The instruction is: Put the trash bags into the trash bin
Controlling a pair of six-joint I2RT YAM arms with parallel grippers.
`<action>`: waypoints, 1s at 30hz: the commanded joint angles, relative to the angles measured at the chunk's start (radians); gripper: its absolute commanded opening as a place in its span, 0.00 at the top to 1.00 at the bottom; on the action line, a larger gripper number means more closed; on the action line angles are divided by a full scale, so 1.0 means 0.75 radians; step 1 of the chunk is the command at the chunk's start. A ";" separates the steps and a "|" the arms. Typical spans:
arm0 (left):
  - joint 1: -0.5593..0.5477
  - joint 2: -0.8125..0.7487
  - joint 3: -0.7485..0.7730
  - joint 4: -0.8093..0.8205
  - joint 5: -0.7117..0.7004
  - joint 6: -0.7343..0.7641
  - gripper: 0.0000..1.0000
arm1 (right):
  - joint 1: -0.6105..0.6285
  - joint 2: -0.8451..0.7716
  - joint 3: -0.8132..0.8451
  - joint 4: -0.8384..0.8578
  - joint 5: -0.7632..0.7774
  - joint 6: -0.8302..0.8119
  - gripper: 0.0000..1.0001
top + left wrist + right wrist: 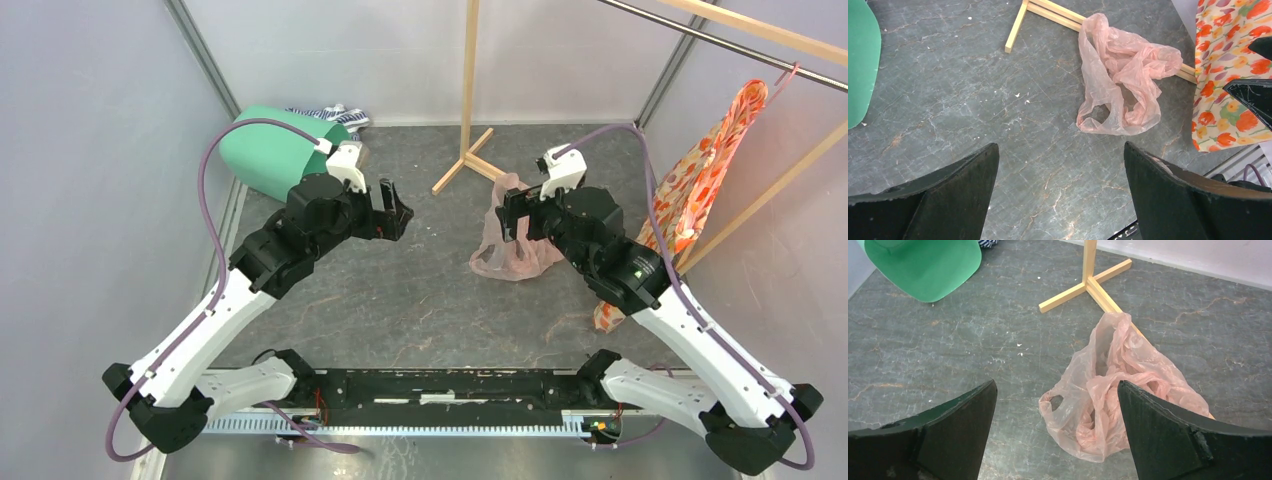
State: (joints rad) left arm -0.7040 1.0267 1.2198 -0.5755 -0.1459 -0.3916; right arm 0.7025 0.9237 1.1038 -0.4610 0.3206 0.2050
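Observation:
The pale pink crinkly trash bag lies crumpled on the grey table, right of centre, against the foot of a wooden stand. It shows in the left wrist view and in the right wrist view. The mint-green trash bin lies tipped at the back left; its edge shows in both wrist views. My right gripper is open and empty, held high above the bag. My left gripper is open and empty, between bin and bag.
A wooden stand rises at the back centre, its cross foot touching the bag. An orange floral garment hangs from a rail at the right. A blue-white striped cloth lies behind the bin. Walls close in on the left, back and right.

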 commanded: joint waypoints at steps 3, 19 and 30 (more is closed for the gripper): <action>-0.022 0.003 0.011 0.011 -0.057 -0.017 0.00 | 0.005 0.035 0.064 -0.050 -0.019 0.014 0.02; -0.033 0.033 -0.147 0.073 -0.021 -0.066 0.00 | 0.009 0.156 -0.077 -0.062 0.109 0.059 0.02; -0.011 0.114 -0.295 0.181 -0.006 -0.102 0.00 | 0.002 0.307 -0.296 0.174 0.278 0.116 0.02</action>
State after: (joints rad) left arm -0.7193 1.0885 1.0172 -0.5217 -0.1619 -0.4149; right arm 0.7059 1.1183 0.9188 -0.4507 0.4530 0.2630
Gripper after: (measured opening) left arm 0.996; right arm 0.979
